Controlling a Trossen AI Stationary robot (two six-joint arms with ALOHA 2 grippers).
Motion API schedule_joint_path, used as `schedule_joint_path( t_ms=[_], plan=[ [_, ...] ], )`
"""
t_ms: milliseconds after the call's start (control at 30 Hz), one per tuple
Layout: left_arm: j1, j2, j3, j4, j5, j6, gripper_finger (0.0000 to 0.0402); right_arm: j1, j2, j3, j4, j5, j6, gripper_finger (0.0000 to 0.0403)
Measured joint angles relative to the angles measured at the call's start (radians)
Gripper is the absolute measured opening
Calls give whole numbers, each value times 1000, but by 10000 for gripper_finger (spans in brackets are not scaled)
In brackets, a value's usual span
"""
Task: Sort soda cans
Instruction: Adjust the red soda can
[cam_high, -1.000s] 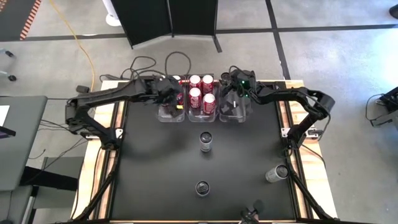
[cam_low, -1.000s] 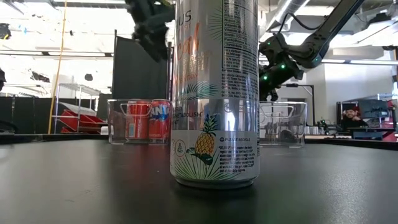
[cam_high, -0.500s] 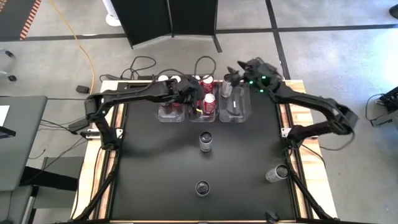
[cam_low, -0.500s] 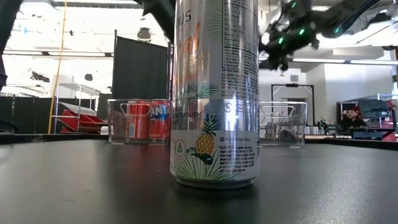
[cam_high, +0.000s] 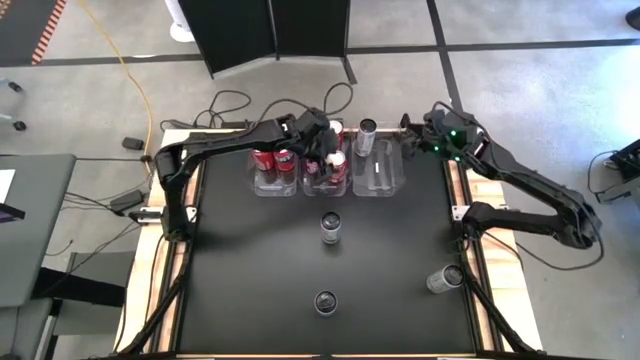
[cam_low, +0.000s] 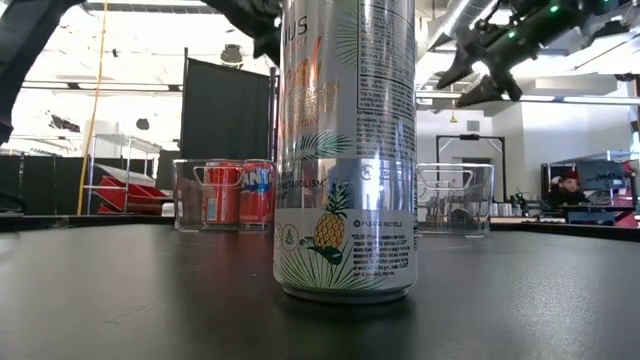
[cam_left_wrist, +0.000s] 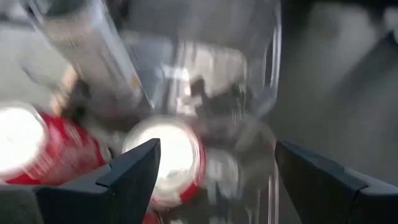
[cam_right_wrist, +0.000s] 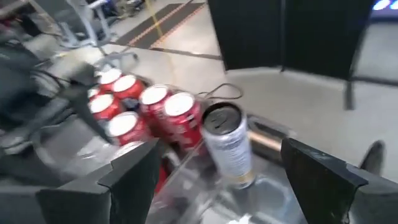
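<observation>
My left gripper hangs open over the middle clear bin, and its fingers are above the red cans without touching them. More red cans stand in the left bin. A silver can stands upright at the far end of the right bin. My right gripper is open and empty, raised to the right of that can. Three silver cans stand on the black table: mid-table, near the front and at the right.
The three clear bins stand side by side at the table's far edge. The front silver can fills the low view's middle and hides the middle bin. Cables lie on the floor behind the table. Bare black tabletop spreads at the near left.
My right gripper has risen and drawn back toward the table's right edge, away from the right bin, where the silver can stays standing. My left gripper has swung from over the left bin toward the right and down, over the middle bin's red cans.
</observation>
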Motion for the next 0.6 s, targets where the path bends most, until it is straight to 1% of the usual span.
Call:
schedule_joint_path(
  t_ms=[67, 200, 233, 333, 367, 467, 500, 600],
  plan=[
    [8, 31, -4, -1, 3, 9, 312, 10, -21, 0, -20, -26, 34, 340],
    [21, 59, -5, 28, -12, 38, 312, 66, -41, 0, -28, -32, 82, 340],
    [24, 62, -1, 53, -21, 38, 312, 81, -44, 0, -28, -32, 90, 340],
    [35, 81, -3, 51, -35, 25, 312, 113, -51, 0, -30, -29, 99, 340],
    [36, 91, -2, 74, -36, 23, 312, 119, -50, 0, -30, -29, 99, 340],
    [40, 117, -5, 65, -41, 21, 312, 127, -42, 0, -31, -28, 100, 340],
    [40, 127, -2, 91, -33, 22, 312, 129, -42, 0, -28, -28, 100, 340],
    [36, 153, 0, 91, -19, 31, 312, 132, -41, 0, -29, -27, 101, 340]
  ],
)
